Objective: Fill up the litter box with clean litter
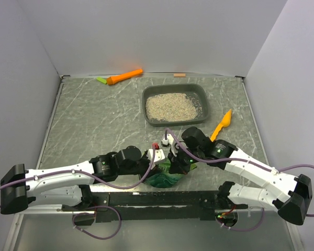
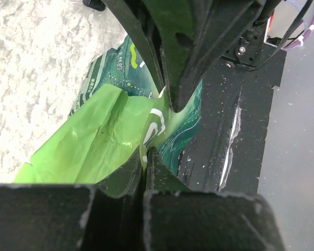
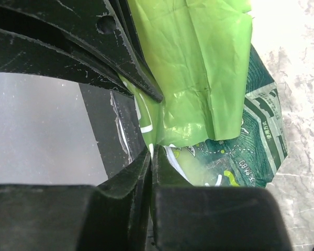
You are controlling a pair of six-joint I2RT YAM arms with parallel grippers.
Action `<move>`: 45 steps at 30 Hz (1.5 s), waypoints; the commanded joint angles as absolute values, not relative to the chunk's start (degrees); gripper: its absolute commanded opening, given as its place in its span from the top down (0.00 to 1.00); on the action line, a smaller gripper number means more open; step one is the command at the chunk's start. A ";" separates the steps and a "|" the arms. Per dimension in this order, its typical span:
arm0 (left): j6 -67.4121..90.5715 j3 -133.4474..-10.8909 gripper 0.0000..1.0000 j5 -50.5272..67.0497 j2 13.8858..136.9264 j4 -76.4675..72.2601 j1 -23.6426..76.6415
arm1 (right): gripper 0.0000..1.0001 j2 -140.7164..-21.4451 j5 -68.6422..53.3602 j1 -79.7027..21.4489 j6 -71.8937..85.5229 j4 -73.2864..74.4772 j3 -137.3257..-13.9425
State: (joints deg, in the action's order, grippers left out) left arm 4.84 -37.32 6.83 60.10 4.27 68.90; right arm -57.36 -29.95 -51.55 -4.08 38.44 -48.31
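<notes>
Left gripper [image 2: 146,151]: jaws pinch the bag [image 2: 94,141].
Right gripper [image 3: 152,151]: jaws, we think, pinch it too (edge-on).
Box [image 1: 199,94]: litter [image 1: 172,106] inside.

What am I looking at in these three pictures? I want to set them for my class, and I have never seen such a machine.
These are two robot arms bolted at the near edge of a table. The wide picture comes from a camera fixed above and behind them. The other two come from a camera on each wrist, looking along its own fingers.

On the table stand a grey litter box holding sandy clean litter, an orange scoop to its right, and a toy carrot at the back.

Both the left gripper and the right gripper are shut on the same crinkled green bag, at the near middle of the table.
</notes>
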 commanded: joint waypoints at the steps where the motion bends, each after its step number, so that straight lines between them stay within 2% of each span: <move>1: 2.64 -37.36 0.99 0.18 56.72 12.65 68.82 | 0.78 -53.97 -32.08 -51.51 -1.93 35.51 -48.17; 3: 1.50 -37.00 0.99 0.26 52.50 13.27 68.91 | 0.66 -53.62 -31.47 -51.33 -1.76 34.11 -48.16; 7: -1.39 -37.88 0.99 -3.42 47.29 16.43 68.82 | 0.54 -53.70 -28.04 -50.28 -1.31 30.68 -48.86; 13: -5.71 -38.06 0.99 -5.36 43.33 18.90 67.68 | 0.44 -55.98 -22.59 -48.60 -5.78 28.31 -55.01; 17: -5.37 -36.92 0.99 -4.75 41.75 19.07 67.24 | 0.42 -55.46 -23.20 -48.52 -11.59 23.21 -56.25; 20: -5.10 -36.04 0.99 -3.78 39.91 18.02 67.32 | 0.42 -52.48 -23.30 -48.43 -16.43 16.72 -52.32; 22: -5.19 -35.69 0.99 -3.43 39.03 17.67 67.24 | 0.36 -51.60 -21.54 -48.51 -18.53 12.42 -50.28; 24: -5.27 -35.60 0.99 -2.90 38.94 17.84 67.32 | 0.25 -51.07 -20.66 -48.51 -20.82 11.08 -48.61; 29: -4.31 -35.95 0.99 -3.43 37.62 18.02 67.24 | 0.26 -53.87 -23.37 -48.52 -30.92 23.06 -55.35; 33: -3.43 -35.33 0.99 -3.52 35.86 17.05 67.24 | 0.23 -53.09 -27.77 -48.52 -42.08 30.23 -53.97; 39: -3.43 -35.07 0.99 -4.66 35.77 16.79 67.32 | 0.28 -56.95 -35.41 -48.78 -45.79 39.01 -57.39; 45: -3.43 -34.10 0.99 -5.27 33.66 16.09 67.32 | 0.28 -59.67 -36.56 -49.83 -44.65 37.18 -56.95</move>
State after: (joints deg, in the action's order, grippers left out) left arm -3.60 -33.04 -2.79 36.64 22.41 67.68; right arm -58.63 -32.82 -49.08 -42.28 36.73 -54.50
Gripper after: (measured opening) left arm 0.050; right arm 0.719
